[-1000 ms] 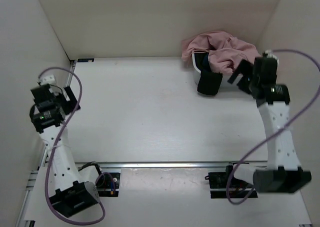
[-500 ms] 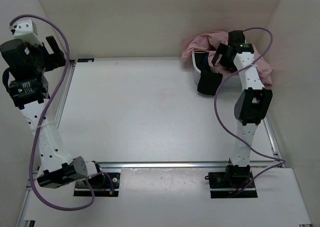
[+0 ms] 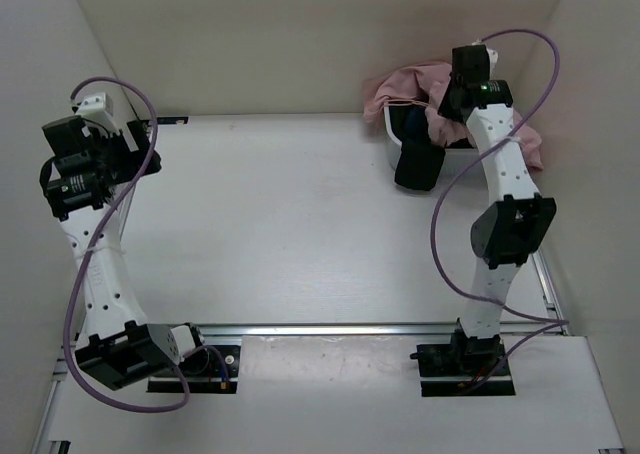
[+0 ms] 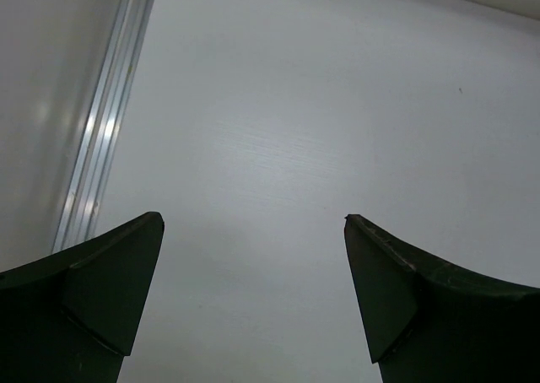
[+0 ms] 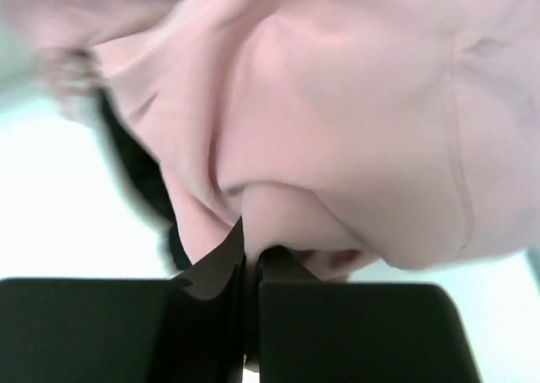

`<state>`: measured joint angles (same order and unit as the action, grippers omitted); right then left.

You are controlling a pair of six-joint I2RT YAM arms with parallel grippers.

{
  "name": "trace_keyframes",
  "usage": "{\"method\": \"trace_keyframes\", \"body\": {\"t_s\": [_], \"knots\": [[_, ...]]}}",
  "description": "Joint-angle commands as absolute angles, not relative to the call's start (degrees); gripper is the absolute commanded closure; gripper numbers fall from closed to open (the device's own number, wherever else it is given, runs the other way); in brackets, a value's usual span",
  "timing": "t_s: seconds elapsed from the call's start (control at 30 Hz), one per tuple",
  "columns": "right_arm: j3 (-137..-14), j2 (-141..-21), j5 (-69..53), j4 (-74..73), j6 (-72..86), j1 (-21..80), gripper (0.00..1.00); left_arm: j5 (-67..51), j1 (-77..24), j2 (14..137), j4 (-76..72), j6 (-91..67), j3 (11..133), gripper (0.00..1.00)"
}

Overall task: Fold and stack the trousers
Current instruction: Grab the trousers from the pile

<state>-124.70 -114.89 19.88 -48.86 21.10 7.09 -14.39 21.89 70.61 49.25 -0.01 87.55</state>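
Observation:
The dusty-pink trousers (image 3: 410, 84) lie bunched in and over a white basket (image 3: 392, 146) at the back right of the table. My right gripper (image 3: 447, 102) reaches down into the heap; in the right wrist view its jaws (image 5: 251, 252) are shut on a fold of the pink trousers (image 5: 337, 121). My left gripper (image 3: 135, 149) hangs over the table's left edge with its fingers wide apart, and in the left wrist view the left gripper (image 4: 253, 223) has only bare table between them.
A black cloth (image 3: 418, 164) hangs over the basket's front. A dark garment (image 3: 410, 122) lies inside under the pink cloth. White walls close in at the back and both sides. An aluminium rail (image 4: 105, 121) runs along the left table edge.
My right arm swung from beside the basket in over the heap and its jaws closed on the pink cloth. My left arm rose toward the left wall, then dropped back a little.

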Motion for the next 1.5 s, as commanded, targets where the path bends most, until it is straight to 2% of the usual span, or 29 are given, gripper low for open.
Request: {"method": "trace_keyframes", "body": {"t_s": [0.0,0.1,0.2,0.33,0.5,0.63,0.7,0.83,0.9,0.97,1.0,1.17,1.27,1.3,1.37,1.47], "knots": [[-127.70,-101.18,30.30,-43.34,15.40,18.06,1.00,-17.05,21.71,64.87,50.10,0.00,83.25,0.02],[-127.71,-95.29,33.47,-39.04,10.92,27.21,1.00,-15.91,21.71,64.07,50.71,0.00,81.13,0.02],[-129.02,-92.37,46.55,-29.74,0.05,48.08,1.00,-14.33,21.71,62.49,50.71,0.00,78.76,0.02],[-131.21,-92.28,48.52,-18.82,-2.38,60.17,1.00,-10.21,21.71,60.65,51.33,0.00,77.61,0.02],[-127.90,-92.81,43.86,-16.44,9.99,62.23,1.00,-4.32,21.71,60.12,51.33,0.00,79.45,0.00],[-120.78,-93.34,44.47,-29.50,31.24,56.53,1.00,-2.64,21.71,60.12,51.33,0.00,80.77,0.00],[-112.71,-92.03,43.86,-36.52,43.12,52.58,0.91,-2.64,21.71,60.12,51.33,0.00,80.77,0.00],[-94.17,-88.16,36.41,-43.31,54.91,44.49,0.15,-2.64,21.71,60.64,51.33,0.00,79.55,0.00],[-86.53,-87.63,34.20,-45.43,55.81,40.00,0.09,-2.64,21.71,61.17,51.33,0.00,78.06,0.00],[-83.86,-87.63,34.19,-47.64,52.49,39.11,0.09,-2.64,21.71,61.17,51.85,0.00,76.65,0.00],[-82.37,-87.10,34.19,-46.51,45.95,39.11,0.09,-2.64,21.71,61.17,51.86,0.00,75.86,0.00],[-81.21,-88.94,27.36,-35.88,23.23,51.21,0.09,-5.70,21.71,62.75,54.75,0.00,68.57,0.09],[-86.64,-97.69,19.19,-37.16,16.10,54.91,0.07,-6.33,21.18,64.15,55.28,0.00,62.77,0.15],[-88.57,-99.91,18.46,-37.70,14.69,55.80,0.07,-6.33,21.18,64.16,55.28,0.00,61.45,0.15],[-94.46,-106.57,17.93,-38.23,10.21,58.70,0.06,-6.33,21.18,65.56,54.07,0.00,57.15,0.21],[-102.46,-115.90,17.40,-39.37,7.04,60.73,0.05,-5.45,21.18,65.57,48.37,0.00,50.64,0.23]]}}
